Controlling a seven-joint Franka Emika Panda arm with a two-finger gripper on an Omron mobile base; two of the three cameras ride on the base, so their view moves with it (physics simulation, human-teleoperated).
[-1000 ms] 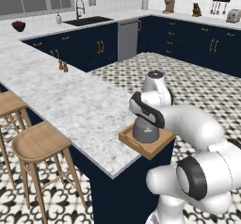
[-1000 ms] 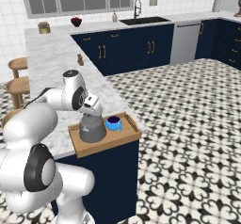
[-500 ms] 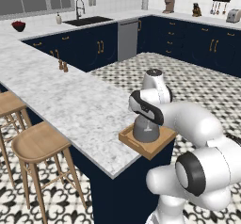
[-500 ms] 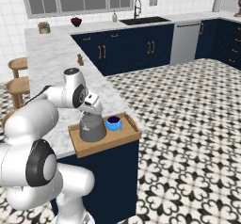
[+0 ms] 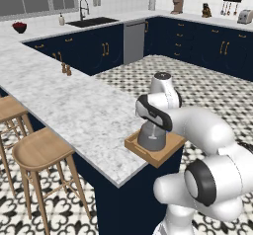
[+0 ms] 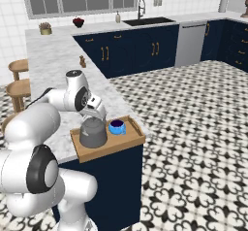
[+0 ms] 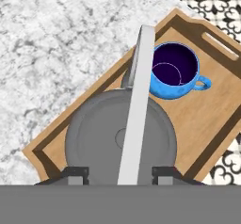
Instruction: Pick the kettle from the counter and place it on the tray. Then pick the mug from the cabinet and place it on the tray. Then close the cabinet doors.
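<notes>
The grey kettle [image 5: 150, 137] [image 6: 93, 134] [image 7: 94, 138] stands on the light-wood tray [image 5: 164, 156] [image 6: 112, 150] [image 7: 212, 119], which lies at the near end of the marble counter [image 5: 74, 100] [image 6: 58, 60]. Beside the kettle on the tray sits the blue mug [image 6: 116, 127] [image 7: 174, 72], upright. My gripper [image 5: 152, 127] [image 6: 95, 117] [image 7: 120, 173] hangs straight over the kettle and is open. The kettle's thin handle runs between the fingertips [image 7: 76, 173], with a gap on each side. Navy cabinets and their doors are in view.
The tray juts slightly past the counter's end, above the patterned floor. Three wooden stools [image 5: 42, 150] [image 6: 19, 87] stand along the counter's far side. Two small shakers [image 5: 65, 70] [image 6: 83, 61] stand further up the counter. A sink [image 5: 94, 21] lies at the back.
</notes>
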